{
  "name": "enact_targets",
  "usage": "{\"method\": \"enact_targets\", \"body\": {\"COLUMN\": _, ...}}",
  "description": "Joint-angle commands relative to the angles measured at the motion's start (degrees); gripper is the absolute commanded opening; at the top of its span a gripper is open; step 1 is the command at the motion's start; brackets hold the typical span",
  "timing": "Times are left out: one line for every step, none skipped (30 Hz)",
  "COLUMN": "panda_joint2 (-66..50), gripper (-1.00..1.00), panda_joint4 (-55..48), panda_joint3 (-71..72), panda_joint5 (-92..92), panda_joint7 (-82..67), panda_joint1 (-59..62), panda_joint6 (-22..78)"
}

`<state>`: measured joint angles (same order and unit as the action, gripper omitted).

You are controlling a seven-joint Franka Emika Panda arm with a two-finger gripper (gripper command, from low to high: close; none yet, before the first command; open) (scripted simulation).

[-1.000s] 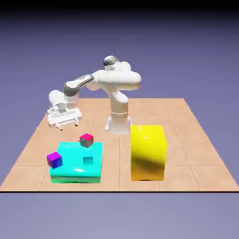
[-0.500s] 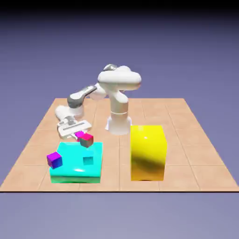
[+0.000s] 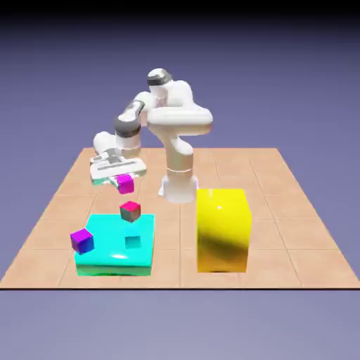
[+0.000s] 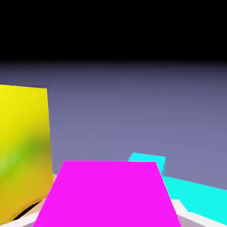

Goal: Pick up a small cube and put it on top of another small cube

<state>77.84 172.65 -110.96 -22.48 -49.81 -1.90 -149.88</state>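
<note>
The gripper is clenched on the small cube, holding it in open air above the table. Below it sits the cyan block carrying a red-topped cube; the yellow block stands well apart.

The arm is white with grey joints, and the small cube under its hand is bright magenta. A cyan slab carries a red-topped cube, a purple cube with blue sides and a cyan cube. The block is glossy yellow, the table tan tile, the backdrop blue-violet.
</note>
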Motion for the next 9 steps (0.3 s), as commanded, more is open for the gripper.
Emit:
{"method": "enact_targets", "body": {"panda_joint2": 0.07, "gripper": -1.00, "panda_joint4": -0.16, "panda_joint3": -1.07, "panda_joint5": -0.32, "panda_joint7": -0.21, "panda_joint1": -2.08, "panda_joint6": -1.98}}
{"method": "enact_targets", "body": {"panda_joint2": 0.14, "gripper": -1.00, "panda_joint4": -0.31, "panda_joint3": -2.13, "panda_joint5": -0.65, "panda_joint7": -0.42, "panda_joint1": -4.15, "panda_joint6": -3.90}}
{"method": "enact_targets", "body": {"panda_joint2": 0.21, "gripper": -1.00, "panda_joint4": -0.47, "panda_joint3": -3.20, "panda_joint5": -0.98, "panda_joint7": -0.63, "panda_joint1": -6.23, "panda_joint6": -5.82}}
{"method": "enact_targets", "body": {"panda_joint2": 0.27, "gripper": -1.00, "panda_joint4": -0.63, "panda_joint3": -4.26, "panda_joint5": -1.32, "panda_joint7": -0.84, "panda_joint1": -8.30, "panda_joint6": -7.74}}
{"method": "enact_targets", "body": {"panda_joint2": 0.34, "gripper": -1.00, "panda_joint4": -0.78, "panda_joint3": -5.33, "panda_joint5": -1.65, "panda_joint7": -1.05, "panda_joint1": -10.38, "panda_joint6": -9.66}}
{"method": "enact_targets", "body": {"panda_joint2": 0.41, "gripper": -1.00, "panda_joint4": -0.94, "panda_joint3": -6.39, "panda_joint5": -1.98, "panda_joint7": -1.26, "panda_joint1": -12.45, "panda_joint6": -11.57}}
{"method": "enact_targets", "body": {"panda_joint2": 0.46, "gripper": -1.00, "panda_joint4": -1.06, "panda_joint3": -7.19, "panda_joint5": -2.22, "panda_joint7": -1.41, "panda_joint1": -14.00, "panda_joint6": -13.00}}
{"method": "enact_targets", "body": {"panda_joint2": 0.46, "gripper": 1.00, "panda_joint4": -1.06, "panda_joint3": -7.19, "panda_joint5": -2.22, "panda_joint7": -1.41, "panda_joint1": -14.00, "panda_joint6": -13.00}}
{"method": "enact_targets", "body": {"panda_joint2": 0.46, "gripper": 1.00, "panda_joint4": -1.06, "panda_joint3": -7.19, "panda_joint5": -2.22, "panda_joint7": -1.41, "panda_joint1": -14.00, "panda_joint6": -13.00}}
